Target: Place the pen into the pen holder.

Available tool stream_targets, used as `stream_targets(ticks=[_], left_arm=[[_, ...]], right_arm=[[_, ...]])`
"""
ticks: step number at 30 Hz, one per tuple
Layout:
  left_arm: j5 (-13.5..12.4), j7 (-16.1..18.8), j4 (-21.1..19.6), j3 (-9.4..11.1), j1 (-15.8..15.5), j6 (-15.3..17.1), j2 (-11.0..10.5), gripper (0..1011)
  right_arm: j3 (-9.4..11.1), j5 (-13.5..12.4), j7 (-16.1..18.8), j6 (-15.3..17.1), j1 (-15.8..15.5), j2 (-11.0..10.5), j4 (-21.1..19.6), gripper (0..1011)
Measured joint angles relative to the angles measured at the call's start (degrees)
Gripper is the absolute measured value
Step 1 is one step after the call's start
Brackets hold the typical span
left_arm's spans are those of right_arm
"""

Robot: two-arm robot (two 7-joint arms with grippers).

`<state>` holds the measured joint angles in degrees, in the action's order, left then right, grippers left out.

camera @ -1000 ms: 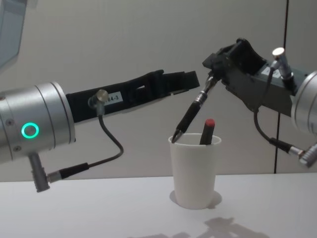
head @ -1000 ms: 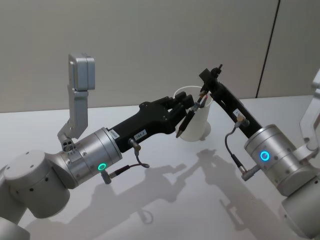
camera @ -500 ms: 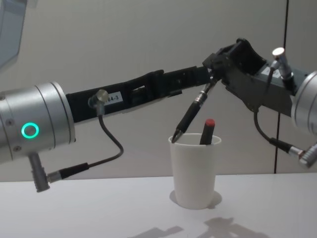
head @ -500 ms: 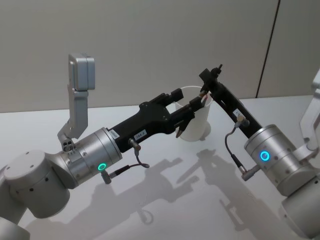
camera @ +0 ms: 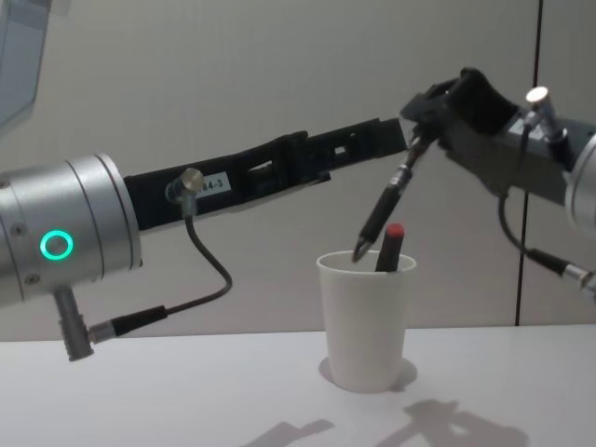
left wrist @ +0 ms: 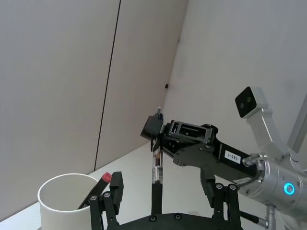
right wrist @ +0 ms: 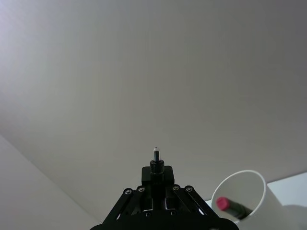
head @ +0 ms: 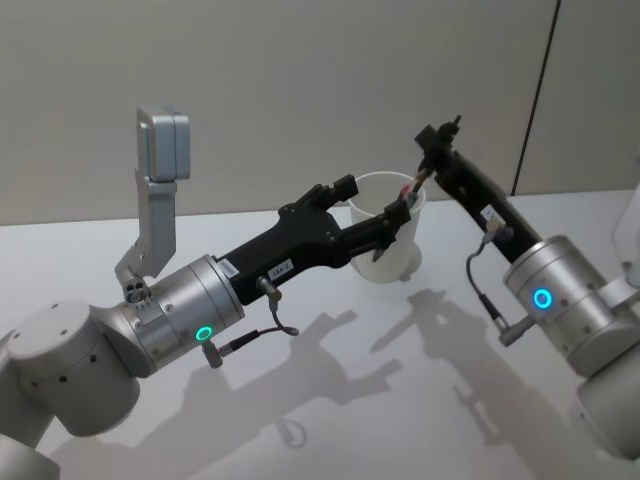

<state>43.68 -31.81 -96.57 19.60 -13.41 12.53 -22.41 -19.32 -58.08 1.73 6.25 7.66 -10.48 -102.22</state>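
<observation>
The pen holder, a white paper cup, stands on the table with a red-capped pen leaning inside. My right gripper is shut on the top of a black pen. That pen hangs tilted, its tip just above the cup's mouth near the rim. My left gripper is open, its fingers spread on either side of the black pen without touching it. In the head view both grippers meet over the cup, the left from the left and the right from the right.
The white table spreads bare in front of the cup, with only the arms' shadows on it. A grey wall stands close behind. The left arm's cable loops below its wrist.
My left gripper has opened and let go of the black pen. My right gripper has carried the pen rightward and slightly up, bringing its tip from the cup's left rim to over the mouth.
</observation>
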Motion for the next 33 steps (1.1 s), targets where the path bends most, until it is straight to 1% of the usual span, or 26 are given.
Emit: stream_targets(ticks=[2, 3, 6, 9, 17, 18, 19, 20, 24, 25, 26, 27, 28, 31, 32, 33], left_arm=[[0.0, 0.0, 0.0, 0.0, 0.0, 0.0, 0.0, 1001], [0.0, 0.0, 0.0, 0.0, 0.0, 0.0, 0.0, 1001], [0.0, 0.0, 0.0, 0.0, 0.0, 0.0, 0.0, 1001], [0.0, 0.0, 0.0, 0.0, 0.0, 0.0, 0.0, 1001], [0.0, 0.0, 0.0, 0.0, 0.0, 0.0, 0.0, 1001], [0.0, 0.0, 0.0, 0.0, 0.0, 0.0, 0.0, 1001], [0.0, 0.0, 0.0, 0.0, 0.0, 0.0, 0.0, 1001], [0.0, 0.0, 0.0, 0.0, 0.0, 0.0, 0.0, 1001], [0.0, 0.0, 0.0, 0.0, 0.0, 0.0, 0.0, 1001], [0.0, 0.0, 0.0, 0.0, 0.0, 0.0, 0.0, 1001], [0.0, 0.0, 0.0, 0.0, 0.0, 0.0, 0.0, 1001], [0.0, 0.0, 0.0, 0.0, 0.0, 0.0, 0.0, 1001], [0.0, 0.0, 0.0, 0.0, 0.0, 0.0, 0.0, 1001], [0.0, 0.0, 0.0, 0.0, 0.0, 0.0, 0.0, 1001], [0.0, 0.0, 0.0, 0.0, 0.0, 0.0, 0.0, 1001], [0.0, 0.0, 0.0, 0.0, 0.0, 0.0, 0.0, 1001]], right_arm=[[0.3, 1.1, 0.3, -0.4, 0.5, -0.2, 0.4, 133], [0.3, 1.1, 0.3, -0.4, 0.5, -0.2, 0.4, 133], [0.8, 2.9, 1.0, -1.0, 1.5, -0.6, 1.2, 133], [1.1, 4.1, 1.7, -1.6, 2.1, -0.8, 1.7, 133], [1.8, 9.4, 5.5, -4.3, 4.9, -1.1, 4.3, 133], [1.8, 9.4, 5.5, -4.3, 4.9, -1.1, 4.3, 133], [1.9, 10.6, 6.6, -4.9, 5.4, -1.1, 4.8, 133], [1.9, 11.0, 6.9, -5.0, 5.6, -1.1, 5.1, 133], [2.0, 14.0, 9.3, -6.3, 7.0, -1.0, 6.7, 133], [2.0, 14.4, 9.6, -6.5, 7.2, -1.0, 6.9, 133], [1.9, 15.7, 10.6, -7.0, 7.7, -0.9, 7.6, 133], [1.9, 16.3, 11.0, -7.3, 8.0, -0.8, 7.9, 133], [1.8, 17.7, 11.8, -7.8, 8.7, -0.6, 8.7, 133], [1.7, 19.3, 12.7, -8.4, 9.4, -0.4, 9.7, 133], [1.6, 20.9, 13.3, -8.9, 9.9, -0.3, 10.4, 133], [1.5, 21.8, 13.7, -9.3, 10.4, -0.1, 11.0, 133]])
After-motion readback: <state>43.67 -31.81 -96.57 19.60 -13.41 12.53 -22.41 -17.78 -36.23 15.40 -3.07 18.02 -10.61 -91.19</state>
